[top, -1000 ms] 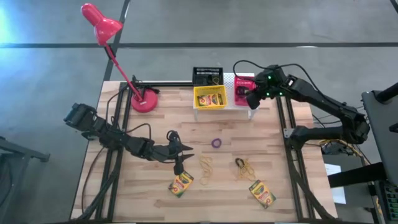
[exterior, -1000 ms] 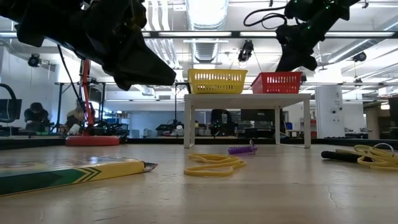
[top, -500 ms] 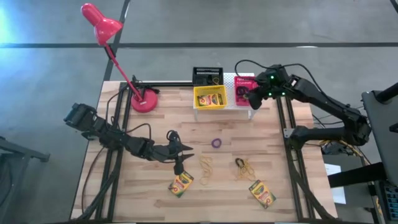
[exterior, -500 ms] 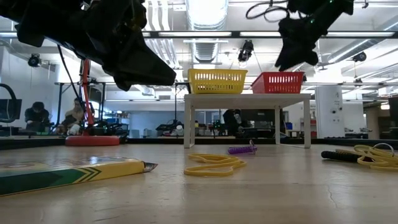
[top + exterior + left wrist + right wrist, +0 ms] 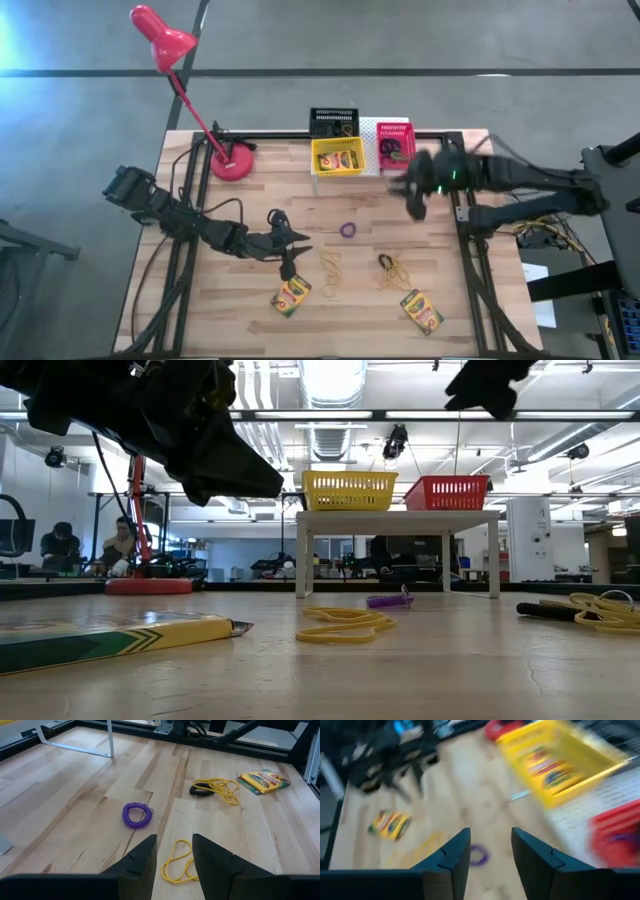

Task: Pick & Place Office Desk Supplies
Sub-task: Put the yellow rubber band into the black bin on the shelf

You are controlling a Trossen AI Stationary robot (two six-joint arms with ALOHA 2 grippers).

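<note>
My left gripper (image 5: 300,250) (image 5: 174,840) is open and empty, low over the table's middle left, next to a crayon box (image 5: 291,296). My right gripper (image 5: 411,193) (image 5: 490,832) is open and empty, high over the table in front of the riser. A purple ring (image 5: 348,230) (image 5: 137,814), a yellow rubber band (image 5: 331,270) (image 5: 179,862), more bands with a black ring (image 5: 395,266) and a second crayon box (image 5: 421,311) lie flat on the table. A yellow basket (image 5: 338,157) holding a third crayon box and a pink-red basket (image 5: 394,143) stand on the riser. A black basket (image 5: 333,122) is behind them.
A red desk lamp (image 5: 232,160) stands at the far left with its base on the table. The white perforated riser (image 5: 395,517) stands on thin legs at the far middle. Bare wood shows between the riser and the purple ring.
My right gripper has moved from above the pink-red basket toward the table's near edge and upward, now over the table in front of the riser; its arm has stretched out level.
</note>
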